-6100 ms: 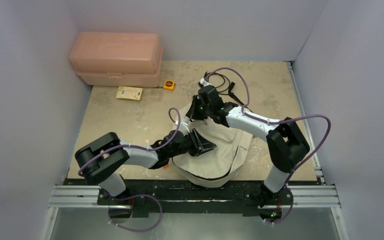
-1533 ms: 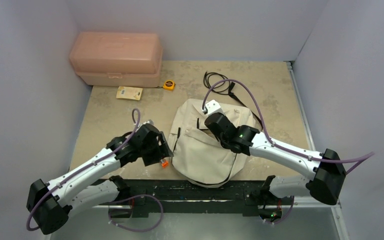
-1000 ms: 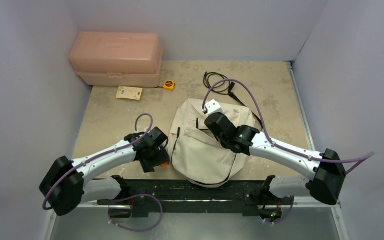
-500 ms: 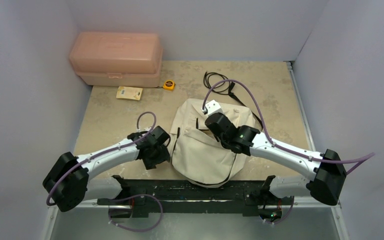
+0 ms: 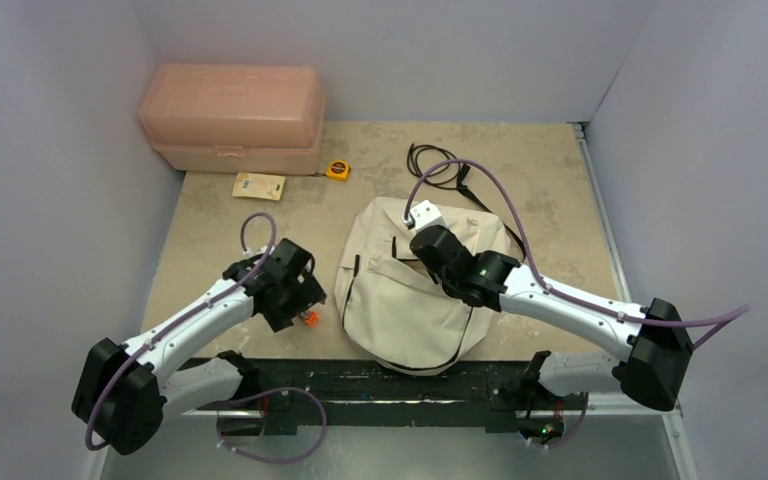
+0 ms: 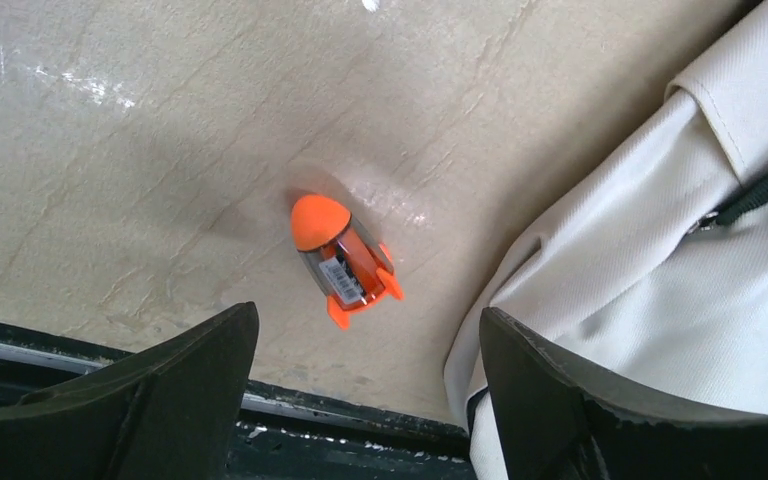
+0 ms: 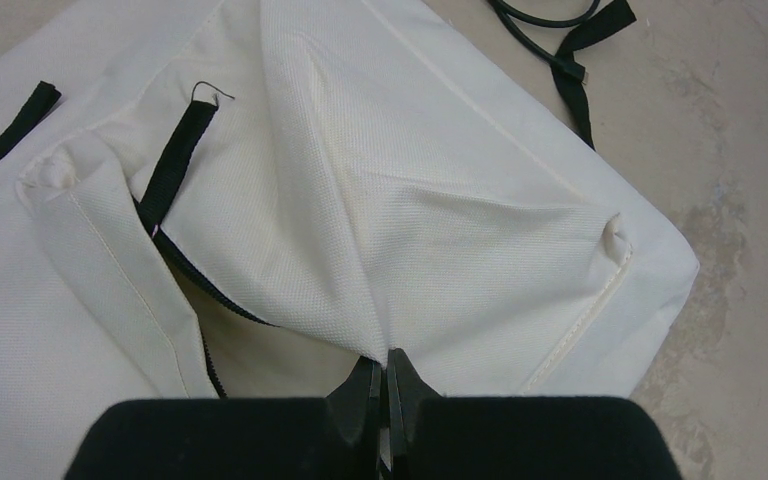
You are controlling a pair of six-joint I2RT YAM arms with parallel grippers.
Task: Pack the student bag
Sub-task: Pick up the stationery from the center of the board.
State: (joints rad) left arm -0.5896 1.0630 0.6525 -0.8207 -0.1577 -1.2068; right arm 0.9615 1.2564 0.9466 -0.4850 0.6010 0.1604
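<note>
The beige student bag (image 5: 400, 305) lies at the near middle of the table, its black zip open. My right gripper (image 5: 428, 252) is shut on a fold of the bag's fabric beside the zip opening (image 7: 185, 265); the wrist view shows the jaws (image 7: 384, 378) pinched on the cloth (image 7: 410, 200). A small orange rocket-shaped item (image 5: 309, 318) lies on the table left of the bag. My left gripper (image 5: 298, 303) is open and empty just above it; in the left wrist view the item (image 6: 345, 262) lies ahead of the spread fingers (image 6: 190, 385), with the bag's edge (image 6: 660, 280) at right.
A pink plastic box (image 5: 232, 117) stands at the back left. A yellow tape measure (image 5: 338, 170) and a yellow card (image 5: 259, 186) lie in front of it. A black cable (image 5: 440, 165) lies behind the bag. The table's front rail (image 6: 290, 420) is right below the left gripper.
My left arm has swung its open gripper down beside the bag, then back a little to the left, uncovering the orange item, which now lies slightly further left. The right gripper has moved across and up a little, then held still.
</note>
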